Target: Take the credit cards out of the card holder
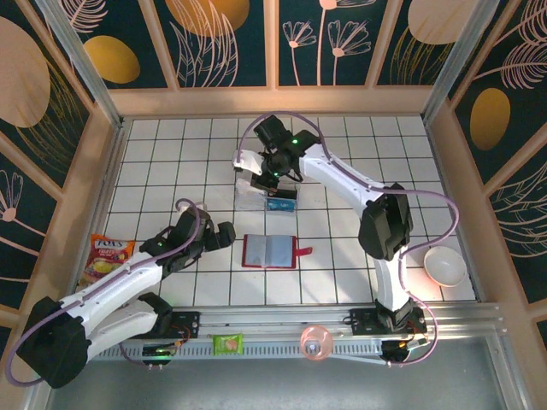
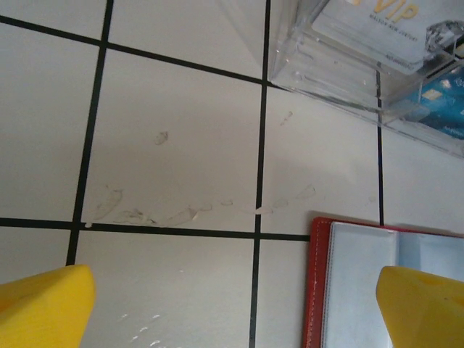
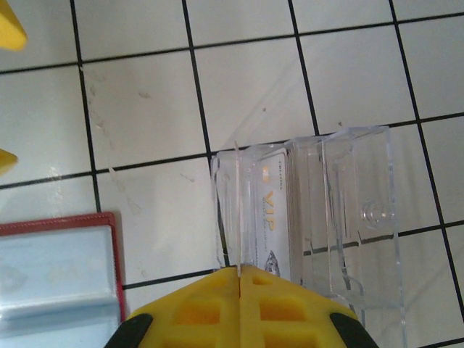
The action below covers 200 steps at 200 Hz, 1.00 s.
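Top view: the left claw (image 1: pixel 224 234) hangs over the tiled table (image 1: pixel 171 171). The card holder (image 1: pixel 272 252) lies open and flat just to its right, not touching it. The right claw (image 1: pixel 267 179) is over a clear box (image 1: pixel 272 202), which sits just beyond the holder.

Left wrist view: the left claw (image 2: pixel 232 312) is spread wide, with a yellow fingertip (image 2: pixel 43 308) at each lower corner and bare tile between them. The holder (image 2: pixel 355 283), with its red rim and pale sleeve, lies just inside the right fingertip. The box (image 2: pixel 326 72) is ahead and to the right, with a VIP card (image 2: pixel 377 22) and a blue card (image 2: pixel 442 101) inside.

Right wrist view: the right claw (image 3: pixel 239 274) is pressed together, pinching a thin card (image 3: pixel 237 210) seen edge-on. The card reaches ahead over the box (image 3: pixel 355 217), beside the VIP card (image 3: pixel 272 210). The holder (image 3: pixel 58 268) lies open to this claw's left, apart from the box.
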Tool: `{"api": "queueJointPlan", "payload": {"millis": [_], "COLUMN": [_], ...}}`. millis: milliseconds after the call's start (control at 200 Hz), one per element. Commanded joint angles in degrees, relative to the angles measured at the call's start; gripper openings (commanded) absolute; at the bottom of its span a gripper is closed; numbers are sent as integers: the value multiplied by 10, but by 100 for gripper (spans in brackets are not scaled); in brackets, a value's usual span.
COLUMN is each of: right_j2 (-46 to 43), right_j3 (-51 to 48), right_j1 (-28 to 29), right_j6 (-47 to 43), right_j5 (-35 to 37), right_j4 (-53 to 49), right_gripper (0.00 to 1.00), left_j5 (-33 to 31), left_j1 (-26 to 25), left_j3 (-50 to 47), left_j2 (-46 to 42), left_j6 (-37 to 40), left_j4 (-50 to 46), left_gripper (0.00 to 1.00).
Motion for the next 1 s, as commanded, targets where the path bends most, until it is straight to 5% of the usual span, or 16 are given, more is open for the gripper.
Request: {"api": "queueJointPlan", "payload": {"millis": [0, 996], "right_j2": [26, 92], "right_j3": [34, 31], "right_j1": [-3, 24], "right_j6": [-38, 0], "right_j5": [14, 118], "right_j4": [-30, 35], "right_gripper": [0, 0], "left_j5": [-17, -5], "left_j1": [4, 4], "left_j3": [15, 0], "left_j2": [-1, 0], "left_j6": [0, -5], "left_j4": [-29, -12], "left_gripper": [99, 99]}}
